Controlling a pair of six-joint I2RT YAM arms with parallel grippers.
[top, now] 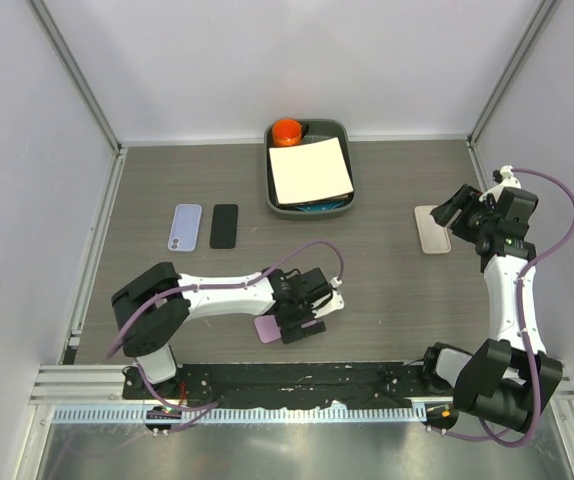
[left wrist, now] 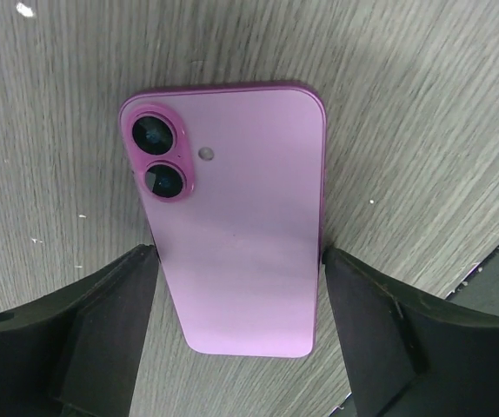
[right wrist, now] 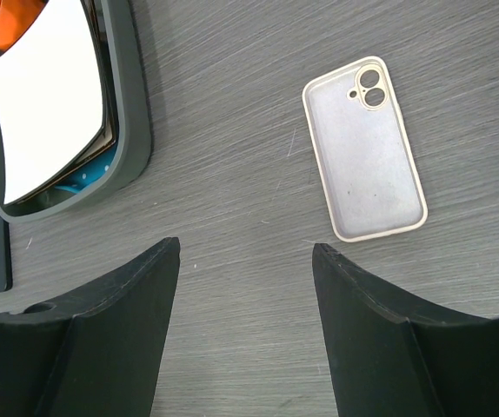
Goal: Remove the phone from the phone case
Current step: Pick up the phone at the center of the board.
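top view: the pink phone (top: 267, 328) lies flat on the table (top: 387, 290) near the front edge, left of centre. the left gripper (top: 302, 322) covers most of it, so only its left end shows and i cannot read its long axis here. the phone case (top: 432, 229) lies well apart on the right side, its long axis running near to far, with the right gripper (top: 454, 210) just beside its far end. a lilac phone (top: 185, 226) and a black phone (top: 224, 226) lie side by side at the left. a tray (top: 270, 180) at the back holds a white sheet (top: 311, 170) and an orange object (top: 287, 131). left wrist view: the pink phone is back up, its long axis in line with the gripper's reach and leaning slightly, the camera end pointing away from the wrist. the fingers (left wrist: 110, 321) stand one at each long edge, at or against it; i cannot tell whether they press. right wrist view: the jaws are spread apart with only bare table between them, holding nothing. the case lies ahead and to the right, hollow side up and empty, its camera cutout at the far end.
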